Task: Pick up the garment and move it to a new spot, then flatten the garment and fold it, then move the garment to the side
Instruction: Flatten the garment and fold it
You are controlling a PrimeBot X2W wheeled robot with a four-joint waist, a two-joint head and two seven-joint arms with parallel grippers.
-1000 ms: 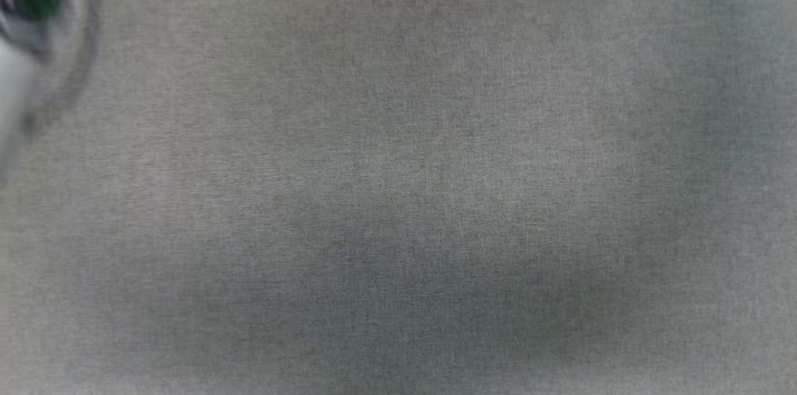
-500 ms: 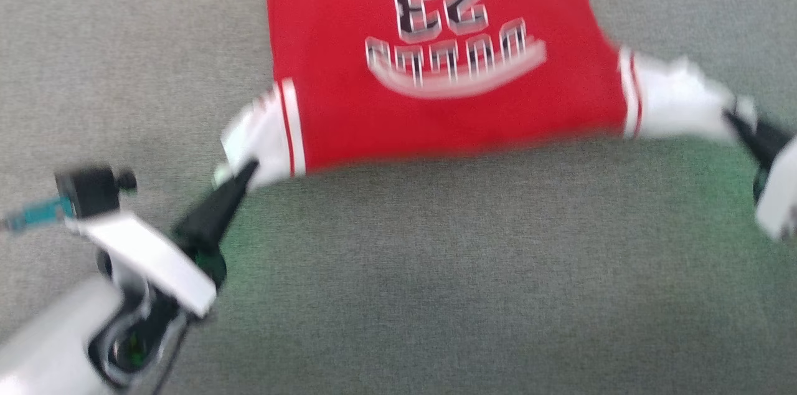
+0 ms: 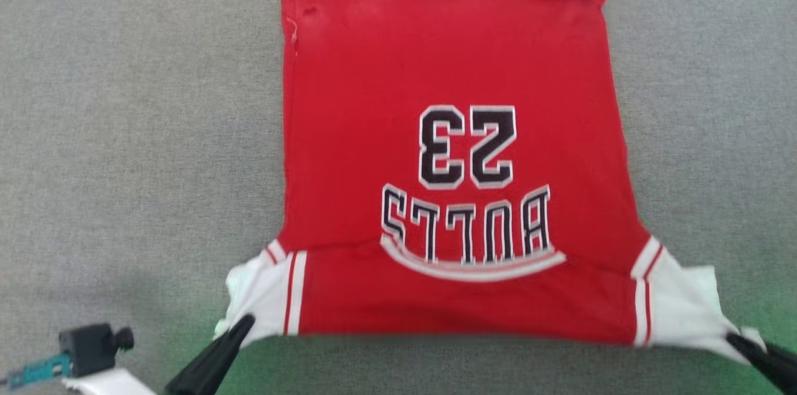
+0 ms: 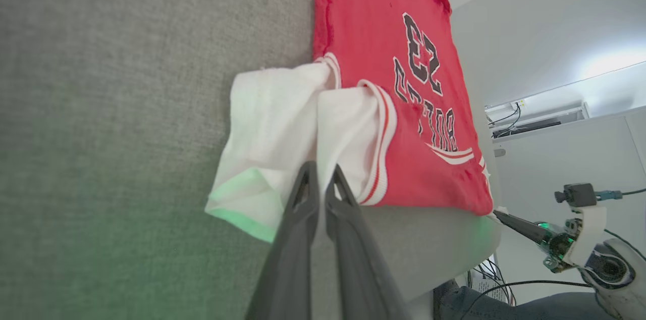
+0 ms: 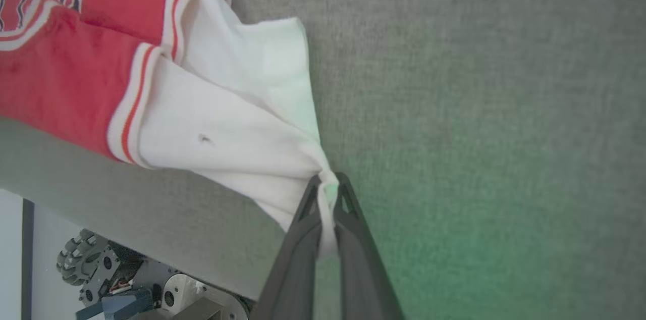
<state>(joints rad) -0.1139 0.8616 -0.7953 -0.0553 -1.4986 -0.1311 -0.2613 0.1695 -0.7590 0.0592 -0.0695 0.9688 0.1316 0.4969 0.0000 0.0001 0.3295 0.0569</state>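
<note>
flattening step. shirt lies spread, print up, on grey table, shoulders toward robot. left hand pinched closed on one white sleeve, right hand likewise on the other. next, likely: lay sleeves flat, let go, start fold. wrist views show table's near edge beside the shoulders; head view, the far hem.

A grey woven surface lies flat, a white wall beyond it.
</note>
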